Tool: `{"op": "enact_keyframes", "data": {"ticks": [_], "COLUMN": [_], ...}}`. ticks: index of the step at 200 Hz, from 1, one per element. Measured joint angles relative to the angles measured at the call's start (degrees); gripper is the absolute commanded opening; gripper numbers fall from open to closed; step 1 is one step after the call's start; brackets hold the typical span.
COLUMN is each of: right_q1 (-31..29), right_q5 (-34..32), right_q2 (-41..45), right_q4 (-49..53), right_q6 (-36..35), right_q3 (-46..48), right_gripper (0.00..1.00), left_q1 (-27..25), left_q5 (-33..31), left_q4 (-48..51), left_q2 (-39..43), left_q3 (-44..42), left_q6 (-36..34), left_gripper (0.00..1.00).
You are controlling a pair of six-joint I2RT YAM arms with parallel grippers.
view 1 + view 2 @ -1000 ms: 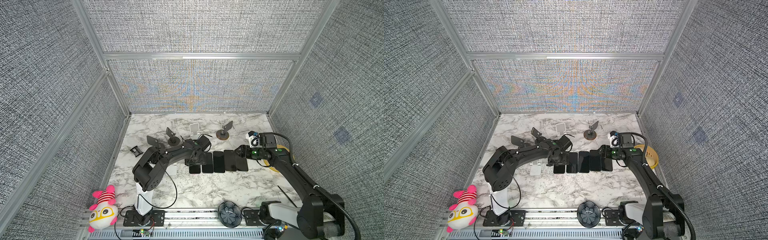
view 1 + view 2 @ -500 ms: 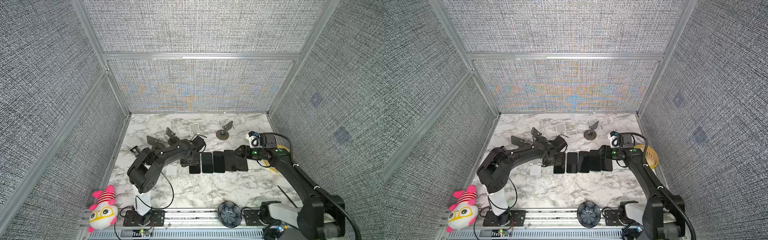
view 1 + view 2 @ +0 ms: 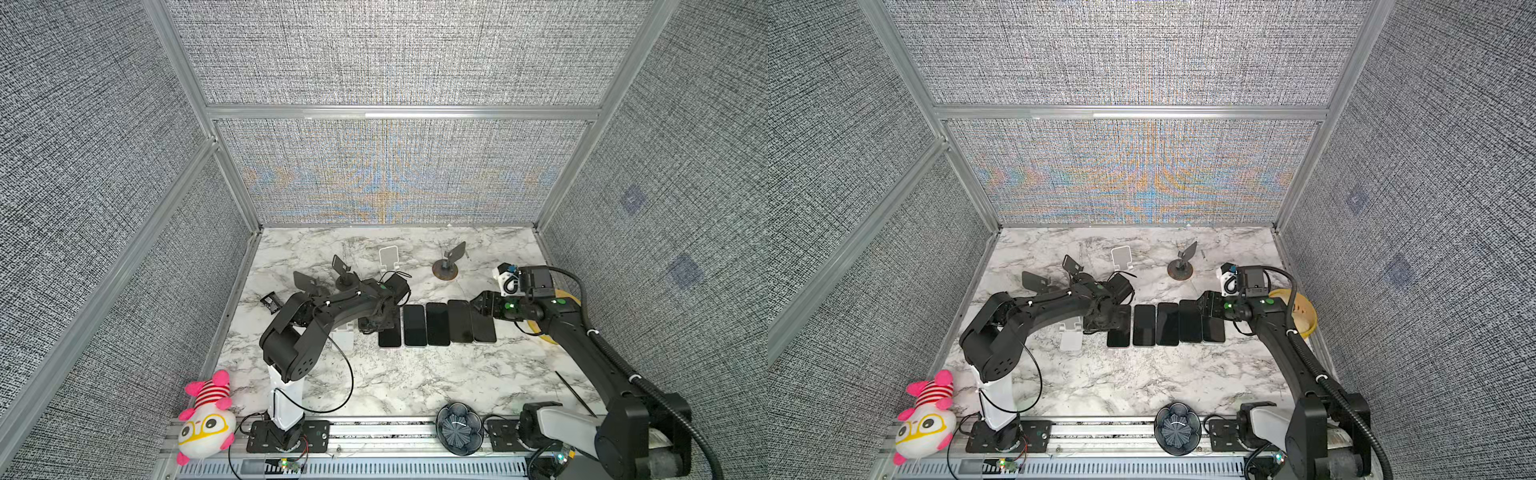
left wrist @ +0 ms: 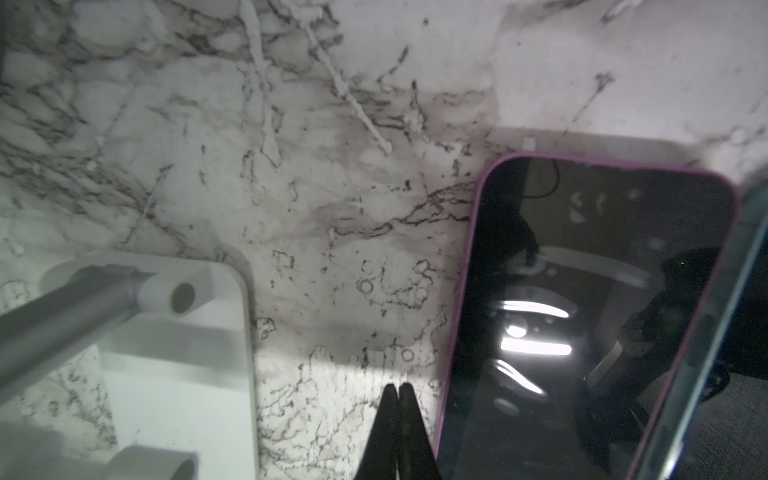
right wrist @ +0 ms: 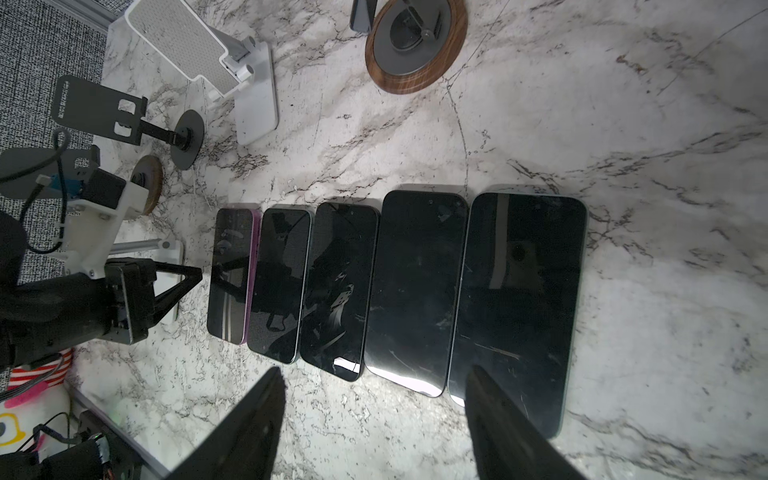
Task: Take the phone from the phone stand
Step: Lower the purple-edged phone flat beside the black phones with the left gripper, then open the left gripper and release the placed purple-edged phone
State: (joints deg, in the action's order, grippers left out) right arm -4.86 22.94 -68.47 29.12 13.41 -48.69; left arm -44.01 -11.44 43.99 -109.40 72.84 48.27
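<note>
Several dark phones lie flat, side by side, in a row on the marble table. The leftmost is the purple-cased phone (image 3: pixel 390 336) (image 4: pixel 582 311) (image 5: pixel 230 274). Just left of it stands a white phone stand (image 3: pixel 345 334) (image 3: pixel 1070 334) (image 4: pixel 178 374); no phone shows on it. My left gripper (image 3: pixel 374 326) (image 3: pixel 1097 325) (image 4: pixel 398 388) is shut on nothing, low over bare marble between the stand and the purple phone. Over the far end of the row's right side, my right gripper (image 3: pixel 478 303) (image 3: pixel 1205 306) (image 5: pixel 374 372) hangs open and empty.
More bare stands sit behind the row: two black ones (image 3: pixel 341 268) (image 3: pixel 306 282), a white one (image 3: pixel 388 257) and one on a round wooden base (image 3: pixel 445 269). A yellow basket (image 3: pixel 559 305) lies under the right arm. A plush toy (image 3: pixel 205 415) and dark bowl (image 3: pixel 459 428) sit at the front rail.
My left gripper has gone from open to shut and has drawn back leftward off the row of phones. The right arm has not moved.
</note>
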Motion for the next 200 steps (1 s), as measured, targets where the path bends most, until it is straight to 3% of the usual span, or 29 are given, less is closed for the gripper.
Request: {"op": "enact_keyframes", "data": {"ticks": [200], "right_q1": [0.0], "right_q5": [0.0], "right_q2": [-0.1], "right_q4": [-0.1], "right_q6": [0.0], "right_q3": [0.1], "right_gripper": [0.69], "left_q1": [-0.5], "left_q5": [3.6], "left_q4": [-3.3], "left_q2": [-1.8], "left_q3": [0.2], "left_q6": [0.8], "left_gripper": [0.00]}}
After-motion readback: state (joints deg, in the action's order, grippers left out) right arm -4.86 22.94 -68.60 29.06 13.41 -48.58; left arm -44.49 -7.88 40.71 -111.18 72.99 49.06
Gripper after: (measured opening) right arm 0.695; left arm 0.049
